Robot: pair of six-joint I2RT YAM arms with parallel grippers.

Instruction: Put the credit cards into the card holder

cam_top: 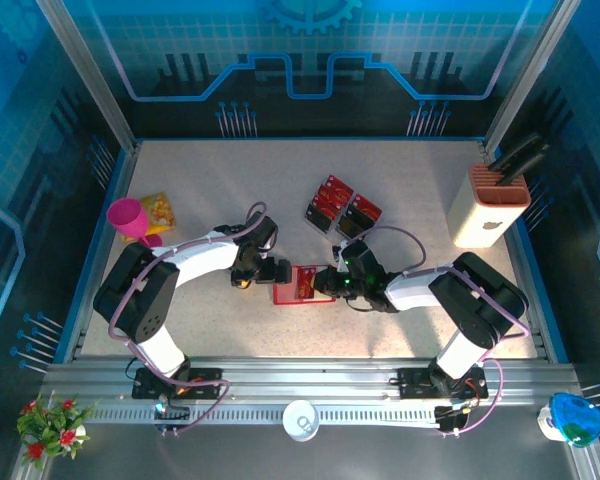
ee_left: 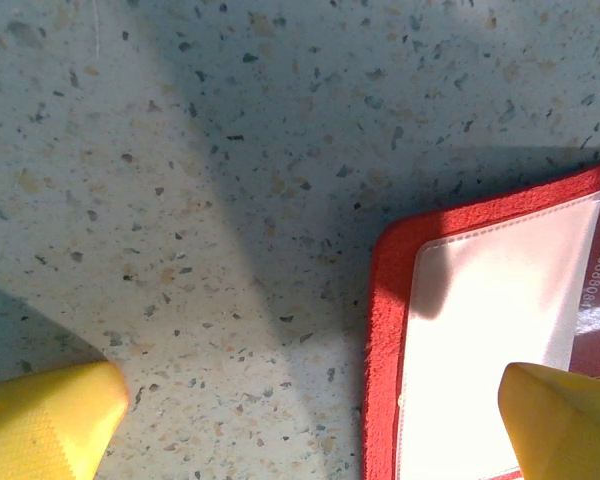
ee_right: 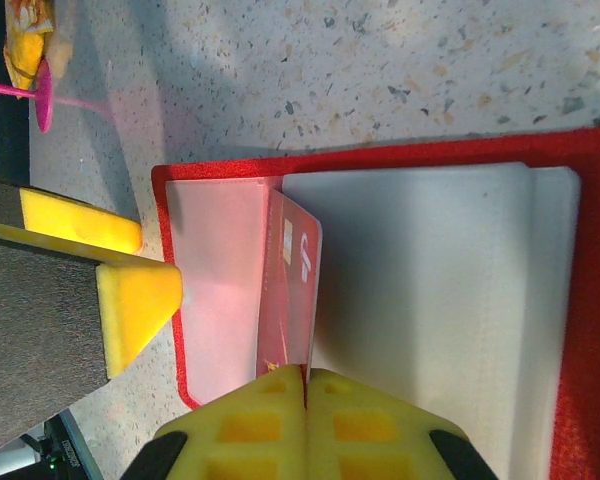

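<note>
your card holder (cam_top: 298, 284) lies open on the speckled table (cam_top: 180, 180) between both arms, its red rim framing pale pockets. the right gripper (ee_right: 306, 375) is clenched on a red credit card (ee_right: 292, 270) set against a pocket near the fold. the left gripper (ee_left: 305, 430) stands released, one yellow finger (ee_left: 565, 425) over the holder's edge. from above you also see more cards (cam_top: 332, 195) in a clear tray (cam_top: 342, 210) behind it.

Red card holder (ee_right: 590, 300), speckled beige table (cam_top: 410, 180)
</note>
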